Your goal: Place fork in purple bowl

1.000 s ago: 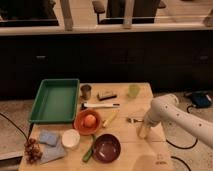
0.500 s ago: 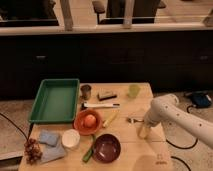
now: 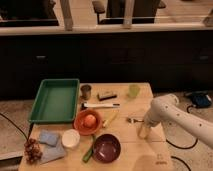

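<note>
The fork (image 3: 132,120) is a small shiny silver piece lying on the wooden table (image 3: 125,160), right of the middle. The purple bowl (image 3: 106,148) stands near the front edge and looks empty. My white arm reaches in from the right. The gripper (image 3: 143,133) points down at the table just right of and in front of the fork, and to the right of the purple bowl. I cannot see whether it touches the fork.
An orange bowl (image 3: 88,121) holds an orange fruit. Nearby are a white bowl (image 3: 70,138), a green tray (image 3: 55,100), a metal cup (image 3: 86,91), a green cup (image 3: 133,90), a white-handled utensil (image 3: 101,105), a yellowish utensil (image 3: 110,118), a blue sponge (image 3: 48,137) and grapes (image 3: 32,150).
</note>
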`<state>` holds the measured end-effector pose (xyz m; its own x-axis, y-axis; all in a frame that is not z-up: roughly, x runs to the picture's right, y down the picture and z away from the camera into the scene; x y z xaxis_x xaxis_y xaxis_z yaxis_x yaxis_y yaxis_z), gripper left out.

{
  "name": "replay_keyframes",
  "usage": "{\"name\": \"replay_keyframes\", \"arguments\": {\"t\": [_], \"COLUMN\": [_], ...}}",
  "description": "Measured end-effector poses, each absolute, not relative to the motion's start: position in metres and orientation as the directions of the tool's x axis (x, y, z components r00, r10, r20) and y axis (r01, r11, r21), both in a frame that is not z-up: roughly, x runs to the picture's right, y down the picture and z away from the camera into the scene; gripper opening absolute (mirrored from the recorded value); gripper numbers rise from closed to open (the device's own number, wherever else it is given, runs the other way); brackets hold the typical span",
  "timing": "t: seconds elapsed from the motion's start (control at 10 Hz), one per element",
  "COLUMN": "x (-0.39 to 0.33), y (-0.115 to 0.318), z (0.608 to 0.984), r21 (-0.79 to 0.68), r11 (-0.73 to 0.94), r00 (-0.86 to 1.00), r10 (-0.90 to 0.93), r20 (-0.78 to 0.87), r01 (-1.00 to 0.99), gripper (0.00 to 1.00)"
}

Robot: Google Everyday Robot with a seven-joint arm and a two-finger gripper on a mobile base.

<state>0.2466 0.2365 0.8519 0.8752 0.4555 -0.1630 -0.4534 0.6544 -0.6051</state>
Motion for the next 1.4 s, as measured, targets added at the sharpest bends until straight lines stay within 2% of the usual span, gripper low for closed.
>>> {"name": "replay_keyframes", "arguments": {"t": [1.0,1.1,1.4], "x": [0.2468,0.2468,0.2479], "y": [0.2367,0.2367,0.2345], "z": [0.8517,0.8517,0.8504], "r21": [-0.606,-0.606,-0.603], "r11": [0.654,0.654,0.655], "r00": [0.875,0.875,0.875], "r10": [0.455,0.455,0.456], "r20": [-0.163,-0.163,-0.164], "r01": [-0.453,-0.453,-0.455], "gripper": [0.78,0.71,0.39]}}
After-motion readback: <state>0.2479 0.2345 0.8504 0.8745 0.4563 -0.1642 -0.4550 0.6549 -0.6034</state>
